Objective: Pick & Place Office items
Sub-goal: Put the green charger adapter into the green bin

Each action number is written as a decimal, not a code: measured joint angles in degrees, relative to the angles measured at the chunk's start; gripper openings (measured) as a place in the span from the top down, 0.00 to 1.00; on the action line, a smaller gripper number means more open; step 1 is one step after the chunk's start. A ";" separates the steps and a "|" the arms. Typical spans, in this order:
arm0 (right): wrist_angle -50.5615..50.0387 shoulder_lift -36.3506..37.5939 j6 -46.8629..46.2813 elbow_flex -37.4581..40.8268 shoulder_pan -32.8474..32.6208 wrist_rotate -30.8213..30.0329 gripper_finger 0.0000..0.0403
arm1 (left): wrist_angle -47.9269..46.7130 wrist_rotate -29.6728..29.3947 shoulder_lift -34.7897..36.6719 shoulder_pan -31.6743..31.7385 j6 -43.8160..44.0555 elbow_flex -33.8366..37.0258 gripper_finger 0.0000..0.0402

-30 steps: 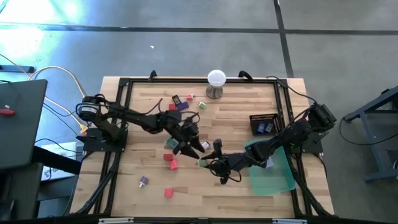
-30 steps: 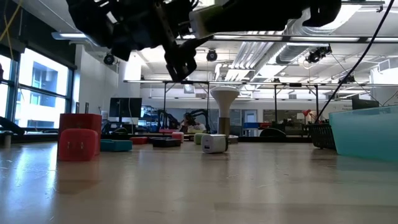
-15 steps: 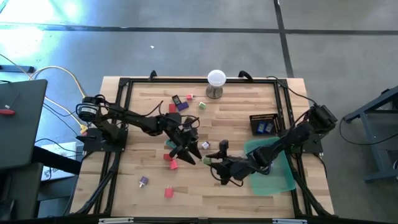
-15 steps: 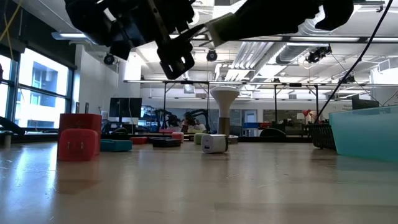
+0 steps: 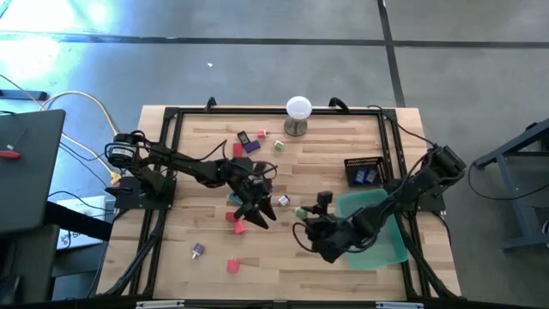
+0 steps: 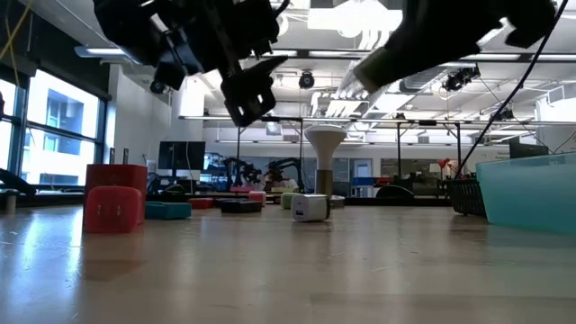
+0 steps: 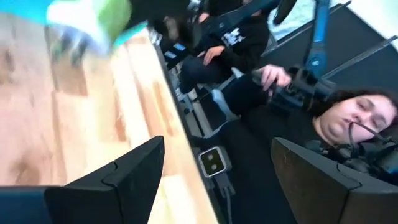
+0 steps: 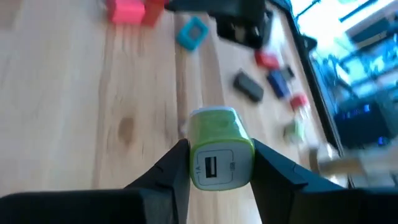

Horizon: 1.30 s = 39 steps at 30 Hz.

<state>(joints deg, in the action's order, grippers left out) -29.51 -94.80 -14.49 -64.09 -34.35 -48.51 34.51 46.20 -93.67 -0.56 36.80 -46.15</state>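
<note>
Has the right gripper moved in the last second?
Yes. In the high view the right gripper, shut on a green charger, has pulled back from the left gripper toward the green tray.

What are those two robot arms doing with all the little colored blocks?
They are sorting small office items on a wooden table. The right gripper is shut on a pale green charger block and holds it in the air near the see-through green tray. The left gripper hangs open and empty above the middle of the table. Other pieces, like a red block, lie scattered around.
</note>
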 joint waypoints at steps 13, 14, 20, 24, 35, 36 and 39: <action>-43.88 0.02 -46.04 -7.11 -9.94 9.08 0.70 | -3.42 -1.50 0.00 0.02 -2.50 0.02 0.28; -47.84 0.02 -51.15 -7.11 -11.13 9.35 0.70 | -3.59 -1.50 0.00 0.02 -2.76 0.02 0.28; -60.17 0.07 -74.55 -6.24 -16.93 11.77 0.70 | -4.14 -1.50 0.00 0.02 -2.99 0.04 0.28; -59.91 0.08 -81.05 -2.40 -18.83 15.07 0.68 | -4.14 -1.47 0.00 0.02 -2.97 0.04 0.28; -53.74 0.33 -83.09 5.42 -16.80 21.68 0.68 | -4.12 -1.47 0.00 0.15 -2.99 0.04 0.28; -53.46 0.33 -82.93 5.42 -16.31 21.65 0.67 | -4.12 -1.50 0.00 0.15 -2.99 0.04 0.28; -53.43 0.33 -82.80 5.44 -14.71 21.65 0.67 | -4.12 -1.97 0.00 0.15 -2.99 0.04 0.28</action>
<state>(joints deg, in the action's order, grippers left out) -82.93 -94.48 -97.30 -58.65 -49.06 -26.87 30.39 44.23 -93.67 -0.40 33.80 -46.11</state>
